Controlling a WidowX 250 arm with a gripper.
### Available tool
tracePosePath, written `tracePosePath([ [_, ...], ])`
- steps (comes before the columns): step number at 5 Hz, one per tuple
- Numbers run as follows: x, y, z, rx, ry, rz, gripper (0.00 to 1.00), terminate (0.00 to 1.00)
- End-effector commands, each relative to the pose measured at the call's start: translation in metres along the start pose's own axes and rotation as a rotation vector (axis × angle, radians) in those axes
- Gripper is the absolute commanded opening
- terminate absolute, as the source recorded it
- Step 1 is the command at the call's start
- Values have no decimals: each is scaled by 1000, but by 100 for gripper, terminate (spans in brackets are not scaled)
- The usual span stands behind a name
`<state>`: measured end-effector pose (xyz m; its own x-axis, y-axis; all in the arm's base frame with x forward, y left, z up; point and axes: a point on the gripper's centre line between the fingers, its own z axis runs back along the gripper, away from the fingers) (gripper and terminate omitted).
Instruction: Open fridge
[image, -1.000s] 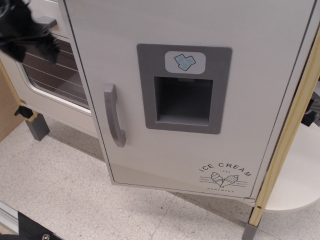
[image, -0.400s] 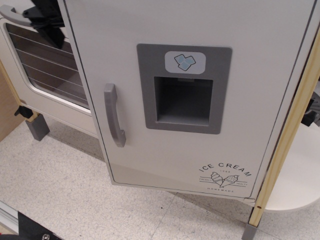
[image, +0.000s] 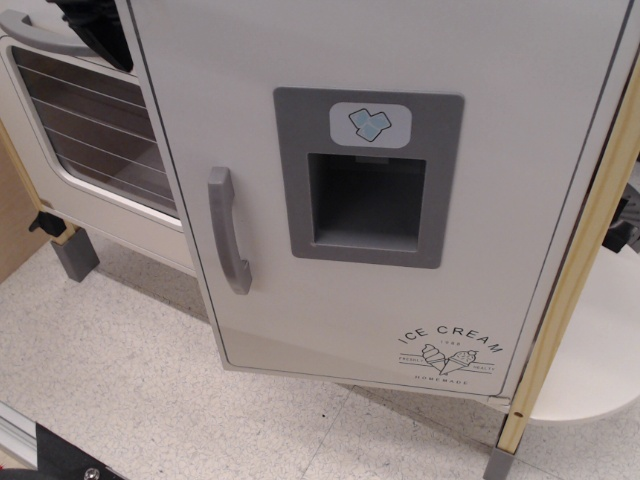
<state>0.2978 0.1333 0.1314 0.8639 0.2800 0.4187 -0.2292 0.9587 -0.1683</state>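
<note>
The fridge door (image: 330, 300) is large and white and fills most of the view. It has a grey vertical handle (image: 228, 232) on its left side, a grey recessed dispenser panel (image: 367, 178) with a blue ice-cube sticker (image: 370, 124), and "ICE CREAM" print (image: 450, 350) at the lower right. The door's handle edge stands slightly in front of the oven face. My gripper (image: 92, 25) is a black shape at the top left corner, over the oven and well away from the fridge handle. It is mostly cut off by the frame, so its jaws do not show.
The white oven door (image: 100, 150), with a wire-rack window and a horizontal grey handle (image: 35, 35), stands left of the fridge. A light wooden post (image: 575, 290) and a white rounded shelf (image: 600, 350) are on the right. Below is speckled floor (image: 130, 380).
My gripper has moved up and to the right across the oven door, from the window's upper left to the top edge of the frame. The fridge door has not moved.
</note>
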Motion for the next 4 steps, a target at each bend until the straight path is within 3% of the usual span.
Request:
tracePosePath([
  [1,-35,-14,46,10,-17,-150,100,0],
  [2,-52,-20,53,-16,37,-190,100,0],
  [3,-70,-38,57,-23,139,-251,100,0],
  [4,-84,-52,63,-12,169,-278,100,0],
])
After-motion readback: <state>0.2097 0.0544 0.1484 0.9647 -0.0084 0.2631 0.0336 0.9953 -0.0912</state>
